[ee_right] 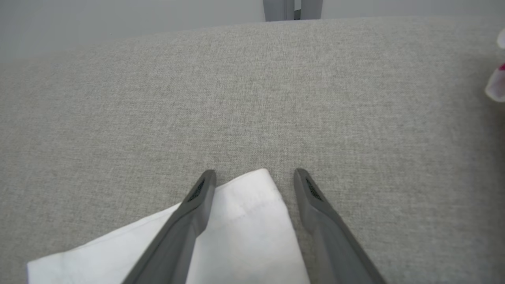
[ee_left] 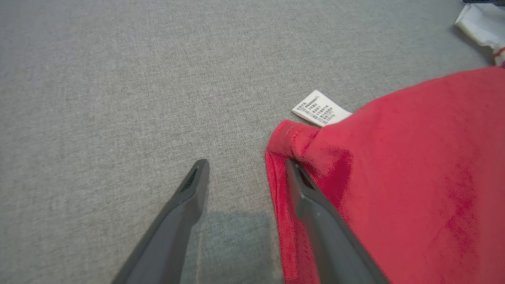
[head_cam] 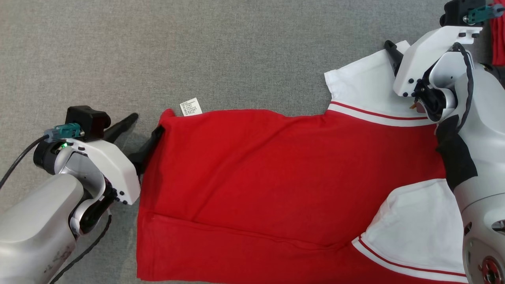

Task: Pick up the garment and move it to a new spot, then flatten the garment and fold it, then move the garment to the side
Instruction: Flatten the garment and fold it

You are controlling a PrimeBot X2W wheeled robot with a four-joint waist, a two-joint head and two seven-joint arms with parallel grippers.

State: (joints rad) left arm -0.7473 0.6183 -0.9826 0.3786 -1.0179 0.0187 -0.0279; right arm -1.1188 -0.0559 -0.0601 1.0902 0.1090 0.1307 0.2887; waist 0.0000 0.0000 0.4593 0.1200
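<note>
We are poising both wide-open grippers at the red T-shirt point(head_cam: 256, 169) spread on grey cloth point(head_cam: 236, 47).
We are risking a slipped pinch: left gripper point(ee_left: 246, 161) barely catching the hem corner point(ee_left: 288, 136), right gripper point(ee_right: 254, 171) straddling the white sleeve tip point(ee_right: 256, 189).

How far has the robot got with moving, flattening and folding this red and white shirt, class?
Done, apparently: the shirt lies spread mostly flat on the grey surface. In hand: both claws are open, the left claw at the red hem corner, the right claw over a white sleeve. Left: grasping, folding, moving aside.
</note>
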